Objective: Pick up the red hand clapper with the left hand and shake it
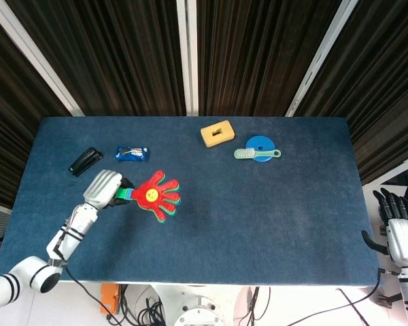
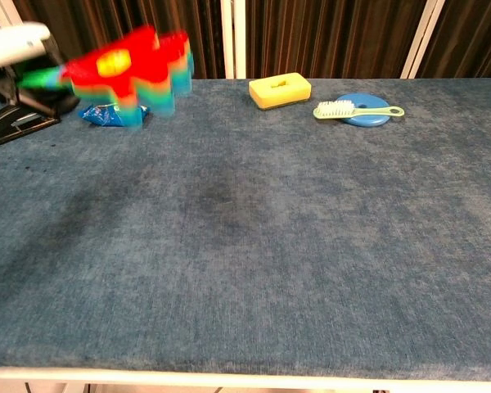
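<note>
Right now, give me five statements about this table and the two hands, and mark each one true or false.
1. The left hand holds the red hand clapper by its handle, clear of the table. True.
2. The yellow sponge lies on the blue disc. False: the light green brush lies across the blue disc; the sponge sits beside them on the cloth.
3. The right hand holds the brush. False: it hangs empty off the table's right edge.
4. The black stapler and the blue snack packet lie apart near the far left corner. True.
5. The clapper rests flat on the stapler. False: it is in the air.
</note>
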`<state>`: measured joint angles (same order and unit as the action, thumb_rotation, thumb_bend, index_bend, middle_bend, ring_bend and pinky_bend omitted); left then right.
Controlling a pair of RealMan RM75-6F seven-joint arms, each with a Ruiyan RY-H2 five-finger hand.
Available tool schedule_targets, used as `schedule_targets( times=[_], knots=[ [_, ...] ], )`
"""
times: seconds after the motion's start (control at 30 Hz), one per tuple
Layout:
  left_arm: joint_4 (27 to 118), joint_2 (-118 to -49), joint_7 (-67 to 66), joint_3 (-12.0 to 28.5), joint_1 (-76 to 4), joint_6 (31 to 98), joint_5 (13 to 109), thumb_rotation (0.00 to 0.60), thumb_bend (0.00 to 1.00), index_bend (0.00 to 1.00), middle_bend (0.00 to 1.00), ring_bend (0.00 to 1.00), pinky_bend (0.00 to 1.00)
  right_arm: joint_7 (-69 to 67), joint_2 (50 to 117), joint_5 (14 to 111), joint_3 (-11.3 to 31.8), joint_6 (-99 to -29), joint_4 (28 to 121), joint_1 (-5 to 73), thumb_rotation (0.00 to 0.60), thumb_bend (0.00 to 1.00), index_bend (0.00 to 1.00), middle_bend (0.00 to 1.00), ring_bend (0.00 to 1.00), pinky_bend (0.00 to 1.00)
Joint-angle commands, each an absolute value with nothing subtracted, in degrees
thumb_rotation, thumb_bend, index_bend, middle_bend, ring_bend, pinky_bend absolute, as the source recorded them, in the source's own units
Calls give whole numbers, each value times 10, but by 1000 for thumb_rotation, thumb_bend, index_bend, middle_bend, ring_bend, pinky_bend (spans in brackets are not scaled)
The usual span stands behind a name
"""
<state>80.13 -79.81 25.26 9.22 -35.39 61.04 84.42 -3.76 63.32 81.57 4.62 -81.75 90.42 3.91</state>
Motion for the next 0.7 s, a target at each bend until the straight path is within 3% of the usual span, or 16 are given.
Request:
schedule_targets(
  times=[0.03,0.2,0.5,0.6,0.7],
  knots=[
    [970,-732,759,223,-314,559,689,600,708,1000,1000,1000,1000,-37,634,817,45,-818,903,39,600,211,0,0,0,0],
    [976,-713,876,254,-298,525,674,600,723,1000,1000,1000,1000,-38,635,816,45,-820,901,37,600,211,0,0,0,0],
    [947,-726,816,219,-308,535,766,600,724,1000,1000,1000,1000,-35,636,818,44,-820,901,37,600,211,0,0,0,0],
    [883,-743,631,170,-325,564,859,600,724,1000,1000,1000,1000,-37,635,818,44,-820,901,36,600,211,0,0,0,0],
    [779,-794,325,119,-337,612,950,600,723,1000,1000,1000,1000,-40,634,816,46,-821,900,36,600,211,0,0,0,0]
  ],
)
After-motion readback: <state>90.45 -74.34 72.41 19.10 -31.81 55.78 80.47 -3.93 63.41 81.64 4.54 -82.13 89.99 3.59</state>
